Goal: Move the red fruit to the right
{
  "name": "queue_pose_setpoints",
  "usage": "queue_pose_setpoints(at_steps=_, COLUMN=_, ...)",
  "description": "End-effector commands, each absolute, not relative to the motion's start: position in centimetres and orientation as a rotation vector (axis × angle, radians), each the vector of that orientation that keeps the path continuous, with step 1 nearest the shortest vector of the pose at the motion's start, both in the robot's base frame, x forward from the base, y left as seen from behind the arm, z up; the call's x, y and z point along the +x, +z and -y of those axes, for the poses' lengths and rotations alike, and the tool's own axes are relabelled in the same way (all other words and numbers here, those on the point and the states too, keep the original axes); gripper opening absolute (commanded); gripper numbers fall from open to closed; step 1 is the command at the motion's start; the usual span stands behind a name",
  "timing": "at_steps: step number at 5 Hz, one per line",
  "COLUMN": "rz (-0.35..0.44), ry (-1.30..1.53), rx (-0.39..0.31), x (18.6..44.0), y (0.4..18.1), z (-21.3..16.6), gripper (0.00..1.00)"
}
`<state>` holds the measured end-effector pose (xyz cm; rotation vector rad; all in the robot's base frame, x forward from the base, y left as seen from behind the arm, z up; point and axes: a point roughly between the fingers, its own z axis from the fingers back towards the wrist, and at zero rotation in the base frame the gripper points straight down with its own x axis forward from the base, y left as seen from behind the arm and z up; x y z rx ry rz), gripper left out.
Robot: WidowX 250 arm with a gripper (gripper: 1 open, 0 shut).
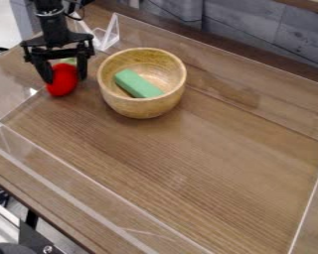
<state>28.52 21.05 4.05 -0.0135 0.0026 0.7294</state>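
Note:
The red fruit (64, 82) is a small rounded bright red piece lying on the wooden table at the far left, just left of the wooden bowl (142, 99). My gripper (60, 68) hangs straight down over its upper part. The black fingers (83, 65) are open and stand on either side of the fruit's top. I cannot tell whether they touch it. A flat green piece (139, 85) lies inside the bowl.
Clear acrylic walls (29, 159) fence the wooden table (215, 159), low along the front and left, with another panel on the right (314, 193). A clear upright panel (108, 32) stands behind the bowl. Bare wood stretches to the right of the bowl.

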Motion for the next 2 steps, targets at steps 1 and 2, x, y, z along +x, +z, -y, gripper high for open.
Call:
queue_pose_setpoints(at_steps=1, rz=0.063, ry=0.745, rx=0.006, x=29.17, y=6.08, z=-22.16, gripper=0.0)
queue_pose_setpoints(at_steps=2, rz=0.054, ry=0.744, rx=0.004, x=29.31, y=5.68, z=-21.91, gripper=1.0)
